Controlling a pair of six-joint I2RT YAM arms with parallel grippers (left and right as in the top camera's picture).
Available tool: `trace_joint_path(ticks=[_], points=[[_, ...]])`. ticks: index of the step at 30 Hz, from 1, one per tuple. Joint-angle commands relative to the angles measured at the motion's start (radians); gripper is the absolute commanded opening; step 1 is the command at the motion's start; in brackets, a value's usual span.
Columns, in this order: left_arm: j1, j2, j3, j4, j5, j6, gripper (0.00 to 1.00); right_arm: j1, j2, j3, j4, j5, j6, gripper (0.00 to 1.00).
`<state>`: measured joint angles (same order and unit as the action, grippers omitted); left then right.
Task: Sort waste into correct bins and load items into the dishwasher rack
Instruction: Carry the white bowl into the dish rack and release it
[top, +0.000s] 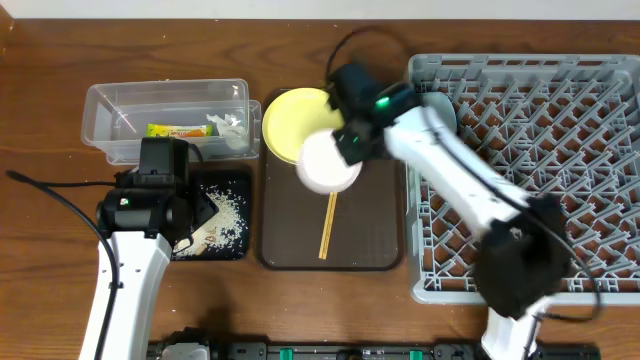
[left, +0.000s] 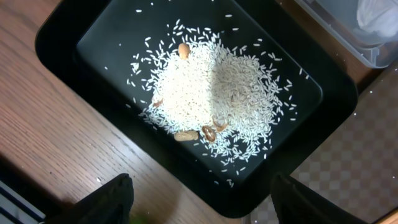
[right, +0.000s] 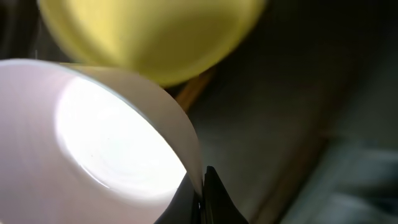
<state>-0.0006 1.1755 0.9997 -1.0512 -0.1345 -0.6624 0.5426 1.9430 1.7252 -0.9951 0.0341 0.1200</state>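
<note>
My right gripper is shut on the rim of the white-pinkish bowl, holding it above the brown tray; the right wrist view shows the bowl pinched between the fingers. The yellow plate lies behind it. The wooden chopsticks lie on the brown tray. My left gripper is open and empty over the black tray, which holds rice grains. The clear tub holds the snack wrapper and tissue. The grey rack is at the right.
The brown serving tray sits between the black tray and the rack. A few brown bits lie among the rice. The right arm reaches across the rack's left edge.
</note>
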Motion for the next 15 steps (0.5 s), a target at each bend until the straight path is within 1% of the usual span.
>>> trace_joint_path(ticks=[1,5,7,9,12,15], points=[[0.005,-0.014,0.01,-0.005,-0.016,-0.016,0.73,-0.08,-0.125,0.04,0.028,0.177,-0.067,0.01],[0.005,-0.014,0.01,0.002,-0.016,-0.016,0.73,-0.166,-0.18,0.04,0.097,0.371,-0.192,0.01],[0.005,-0.014,0.01,0.005,-0.016,-0.016,0.73,-0.203,-0.187,0.04,0.126,0.516,-0.23,0.01],[0.005,-0.014,0.01,0.008,-0.016,-0.016,0.73,-0.236,-0.184,0.04,0.156,0.7,-0.268,0.01],[0.005,-0.014,0.01,0.013,-0.016,-0.016,0.73,-0.277,-0.164,0.039,0.21,0.938,-0.272,0.01],[0.005,-0.014,0.01,0.016,-0.014,-0.016,0.73,-0.313,-0.136,0.039,0.264,1.066,-0.269,0.01]])
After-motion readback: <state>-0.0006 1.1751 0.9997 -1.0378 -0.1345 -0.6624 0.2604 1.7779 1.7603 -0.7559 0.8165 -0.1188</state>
